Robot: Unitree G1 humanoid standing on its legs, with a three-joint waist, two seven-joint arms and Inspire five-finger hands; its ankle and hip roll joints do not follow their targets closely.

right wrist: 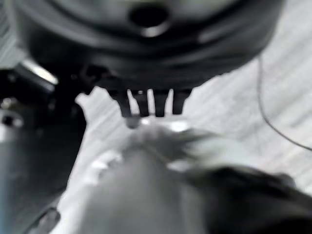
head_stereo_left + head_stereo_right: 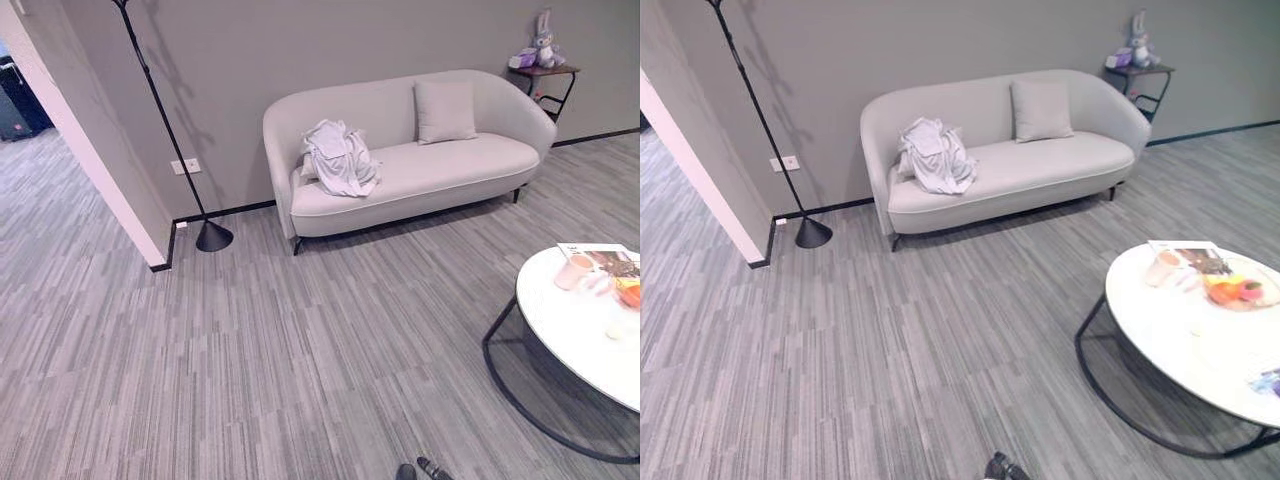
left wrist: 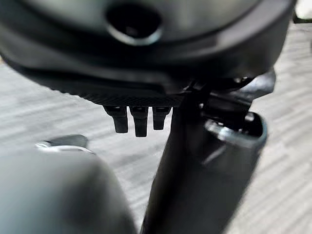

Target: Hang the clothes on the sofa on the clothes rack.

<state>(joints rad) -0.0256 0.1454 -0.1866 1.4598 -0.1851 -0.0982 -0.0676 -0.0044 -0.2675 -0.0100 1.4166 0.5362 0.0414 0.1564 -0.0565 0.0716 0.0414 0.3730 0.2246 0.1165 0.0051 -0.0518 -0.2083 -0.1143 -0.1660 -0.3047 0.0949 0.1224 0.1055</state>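
A crumpled heap of white clothes lies on the left end of a pale grey sofa against the far wall. A tall black pole stand with a round base rises left of the sofa, near the wall corner. My left hand hangs over the carpet in its wrist view, fingers straight and holding nothing. My right hand does the same in its own wrist view. Both are far from the sofa.
A square cushion leans on the sofa back. A round white table on a black frame, carrying a magazine, a cup and fruit, stands at the right. A small side table with a plush toy is beyond the sofa. Striped grey carpet stretches between.
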